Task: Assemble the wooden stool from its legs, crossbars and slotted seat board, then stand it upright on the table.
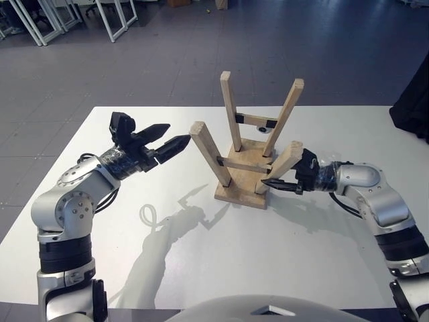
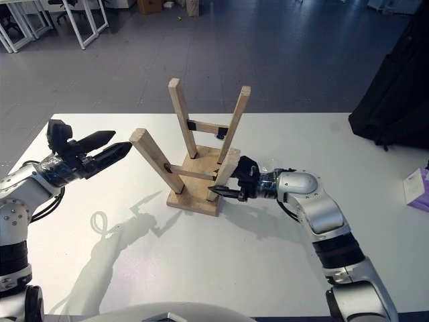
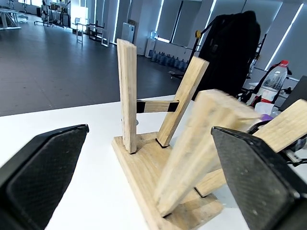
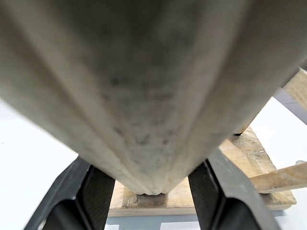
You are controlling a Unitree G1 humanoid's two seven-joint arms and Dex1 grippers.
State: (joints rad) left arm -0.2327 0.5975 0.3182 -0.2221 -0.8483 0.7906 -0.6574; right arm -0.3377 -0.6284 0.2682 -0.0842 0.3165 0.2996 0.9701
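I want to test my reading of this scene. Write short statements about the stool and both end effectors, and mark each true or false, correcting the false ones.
1. The stool stands upside down, its seat board flat on the table. True.
2. The left end effector is closed on a leg. False: it is open, in the air beside the top of the near-left leg.
3. The right end effector has its fingers on either side of the near-right leg. True.
4. The four legs lie loose on the table. False: all four stand in the seat board, pointing up.
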